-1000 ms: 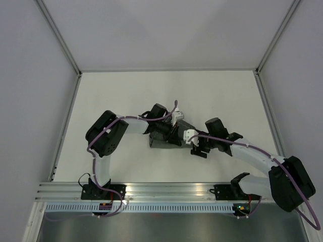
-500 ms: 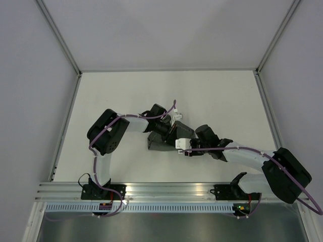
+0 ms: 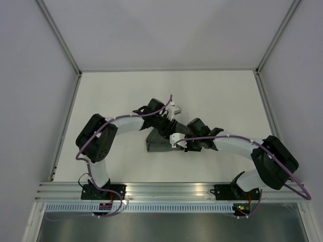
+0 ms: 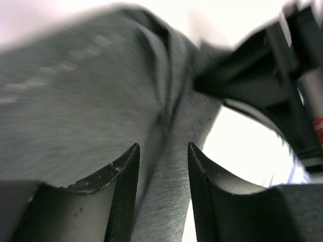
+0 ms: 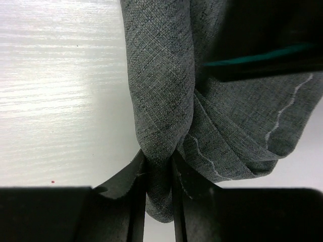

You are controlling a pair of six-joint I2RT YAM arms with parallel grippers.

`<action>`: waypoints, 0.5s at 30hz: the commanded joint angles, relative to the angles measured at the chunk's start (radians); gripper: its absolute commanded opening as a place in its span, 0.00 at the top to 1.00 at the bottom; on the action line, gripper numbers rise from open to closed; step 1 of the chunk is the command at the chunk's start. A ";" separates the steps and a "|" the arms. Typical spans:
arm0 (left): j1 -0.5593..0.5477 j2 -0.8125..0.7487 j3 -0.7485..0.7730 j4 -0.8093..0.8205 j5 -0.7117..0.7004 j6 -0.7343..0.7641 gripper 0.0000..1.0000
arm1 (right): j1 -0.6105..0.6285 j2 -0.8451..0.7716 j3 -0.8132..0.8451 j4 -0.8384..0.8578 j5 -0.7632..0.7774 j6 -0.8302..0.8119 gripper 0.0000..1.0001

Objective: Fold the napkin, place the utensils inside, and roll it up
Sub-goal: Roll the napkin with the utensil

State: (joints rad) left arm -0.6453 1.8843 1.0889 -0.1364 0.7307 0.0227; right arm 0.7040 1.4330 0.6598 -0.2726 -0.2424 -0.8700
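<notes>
Since no fork is in view, I judge the folding and the tucking-in to be done and the rolling to be the step in hand. The napkin lies bunched into a small dark bundle near the middle of the table (image 3: 116, 96). The right gripper (image 5: 159, 174) is clenched on a thick gathered ridge of cloth at the bundle's edge. The fabric is squeezed narrow between its two fingers, and the pale stitched hem curves away just beside the pinch. The left gripper (image 4: 161, 166) is close against the cloth on the far side of the bundle. Its fingers stand a little apart with a crease of fabric running toward the gap, but the view is blurred and I cannot tell whether they bite on the cloth or merely straddle it. The bundle looks loose and lumpy, not a neat tube. The next move, as I read it, calls for turning the pinched edge over the fork while the other gripper moves away from the bundle, with the folds kept tight so the handle does not slide out of an open end
</notes>
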 commanded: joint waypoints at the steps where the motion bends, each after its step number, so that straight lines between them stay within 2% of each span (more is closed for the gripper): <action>1: 0.010 -0.138 0.066 0.003 -0.230 -0.050 0.52 | 0.003 0.070 0.076 -0.226 -0.029 0.069 0.80; 3: 0.012 -0.183 0.081 0.015 -0.363 -0.075 0.49 | 0.002 0.095 0.106 -0.299 -0.052 0.086 0.81; 9: 0.022 -0.375 0.074 0.058 -0.620 -0.133 0.46 | -0.015 0.230 0.244 -0.499 -0.188 0.106 0.82; 15: 0.022 -0.566 0.006 0.127 -0.714 -0.148 0.45 | -0.080 0.412 0.425 -0.680 -0.323 0.042 0.82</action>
State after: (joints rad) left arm -0.6239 1.4170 1.1225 -0.0711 0.1295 -0.0723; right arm 0.6418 1.7477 1.0557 -0.7441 -0.4419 -0.8036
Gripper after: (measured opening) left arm 0.546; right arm 0.256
